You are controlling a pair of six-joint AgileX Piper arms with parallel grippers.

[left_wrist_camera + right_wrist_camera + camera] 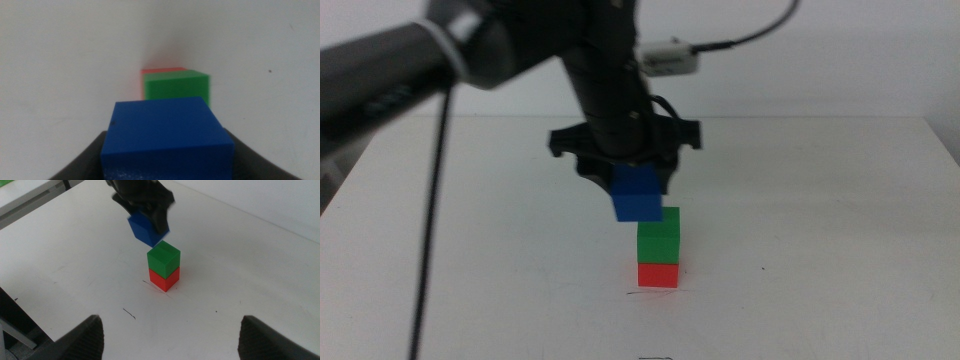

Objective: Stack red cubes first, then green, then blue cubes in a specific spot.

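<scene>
Looking from the front of the counter [820,200], I see my left arm reaching in over the white surface, its hand [638,190] hanging in the air with the jaws closed on the blue cube [637,193]. That cube is off the surface, held just above and slightly left of the stack, not touching it. From the left wrist camera the blue cube [167,135] fills the foreground between the dark jaws, with the stack showing just past it. Moving right, the green cube [659,236] sits squarely on the red cube [658,273], and the red one rests on the counter right at the thin dark scribbled line [655,291] that marks the spot. My right hand [170,337] waits well apart from the stack, its jaws spread wide and holding nothing, looking back at the two stacked cubes.
</scene>
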